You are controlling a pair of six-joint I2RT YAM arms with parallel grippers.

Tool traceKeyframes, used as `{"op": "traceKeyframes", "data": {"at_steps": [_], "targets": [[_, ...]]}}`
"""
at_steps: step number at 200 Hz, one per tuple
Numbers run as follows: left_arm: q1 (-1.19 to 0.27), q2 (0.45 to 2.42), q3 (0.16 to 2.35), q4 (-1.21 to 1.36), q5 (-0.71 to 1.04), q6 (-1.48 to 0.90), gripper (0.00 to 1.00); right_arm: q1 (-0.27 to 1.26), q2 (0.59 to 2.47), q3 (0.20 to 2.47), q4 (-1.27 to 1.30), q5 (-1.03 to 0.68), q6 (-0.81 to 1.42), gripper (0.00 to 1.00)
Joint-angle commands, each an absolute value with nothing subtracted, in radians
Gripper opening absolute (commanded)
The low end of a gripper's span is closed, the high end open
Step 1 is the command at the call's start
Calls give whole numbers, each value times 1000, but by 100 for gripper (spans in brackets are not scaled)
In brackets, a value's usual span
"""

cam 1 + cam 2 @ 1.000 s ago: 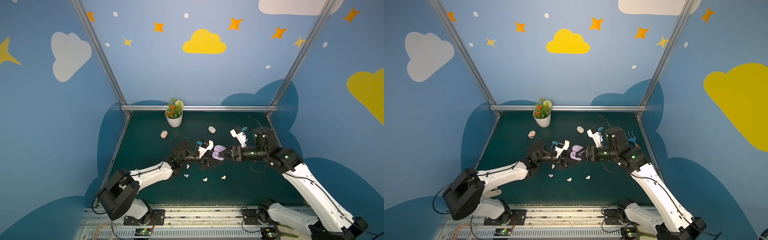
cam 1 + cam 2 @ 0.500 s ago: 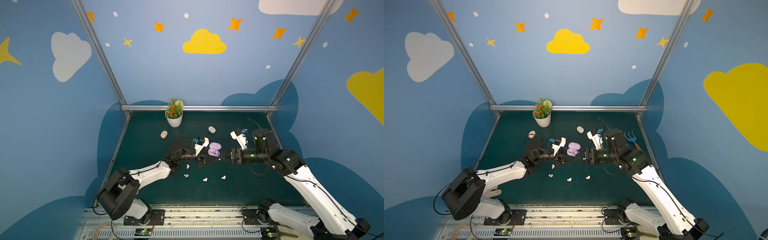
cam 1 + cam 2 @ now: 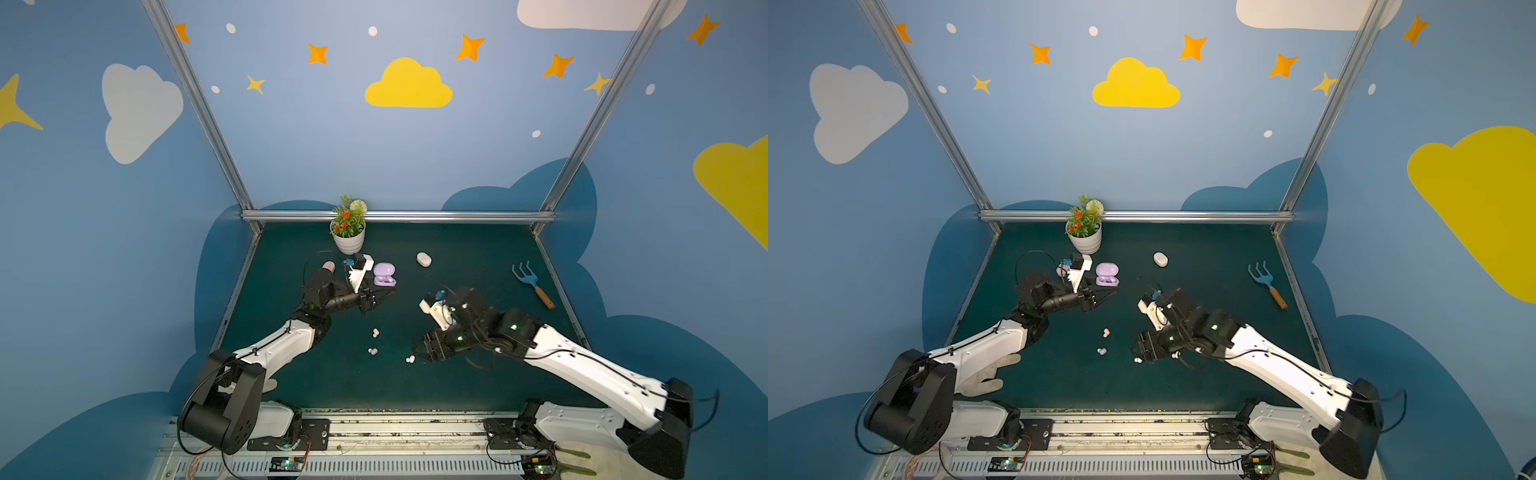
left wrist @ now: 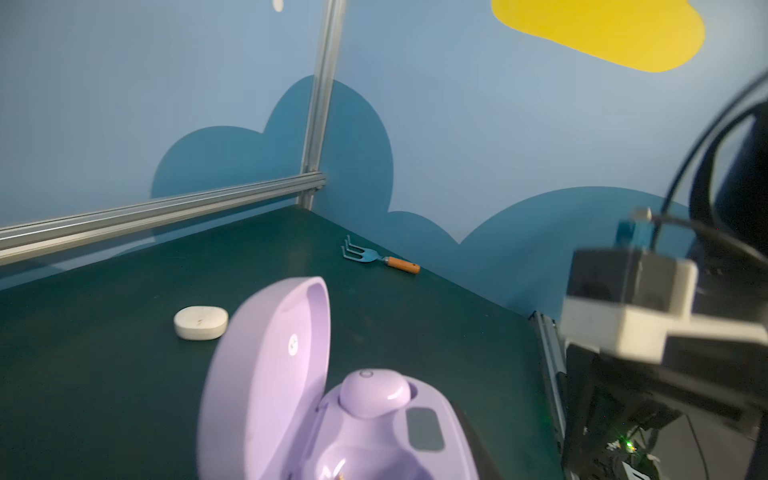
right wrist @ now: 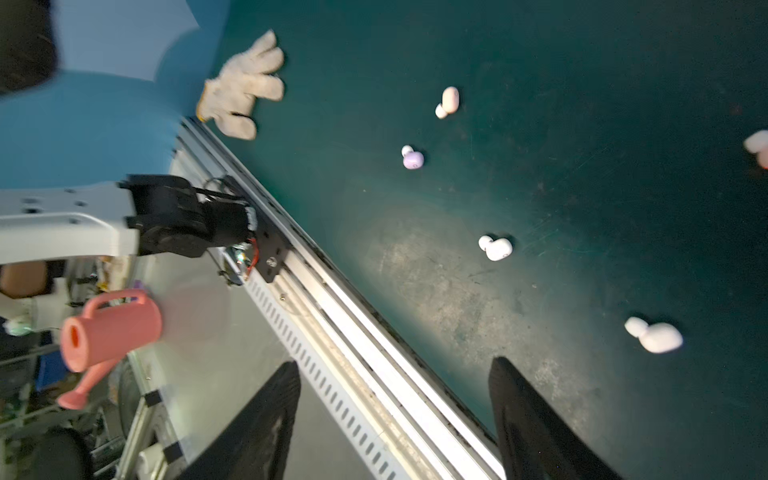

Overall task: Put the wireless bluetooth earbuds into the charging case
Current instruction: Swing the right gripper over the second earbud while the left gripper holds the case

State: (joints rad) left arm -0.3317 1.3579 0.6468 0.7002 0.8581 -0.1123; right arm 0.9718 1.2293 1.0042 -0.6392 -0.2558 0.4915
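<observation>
As left gripper (image 3: 384, 291) clamps one open lilac case (image 3: 384, 275), one bud (image 4: 374, 392) seated inside, right gripper (image 5: 395, 415) hovers above mat (image 3: 457, 249), jaws apart, empty. Five loose buds (image 5: 496, 248) there. Two more: white case (image 3: 424, 259), pink case (image 3: 328, 264).

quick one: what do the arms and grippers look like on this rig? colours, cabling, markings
The left arm and the right arm: white link shells, black joints, green status lights, loose black cables. A white camera bracket with a blue plug sits on each wrist. The right gripper has long black fingers with textured faces. No lettering visible.
</observation>
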Motion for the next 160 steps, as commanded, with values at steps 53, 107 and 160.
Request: {"op": "traceKeyframes", "data": {"at_steps": [53, 107, 160], "targets": [[-150, 1348, 713, 668, 884, -110, 20, 1078, 1695, 1158, -411, -180, 492, 71], [-111, 1347, 715, 676, 876, -118, 20, 1071, 1919, 1314, -465, -234, 524, 70], [-101, 1354, 718, 698, 879, -136, 20, 1049, 2010, 1388, -536, -296, 531, 70]]}}
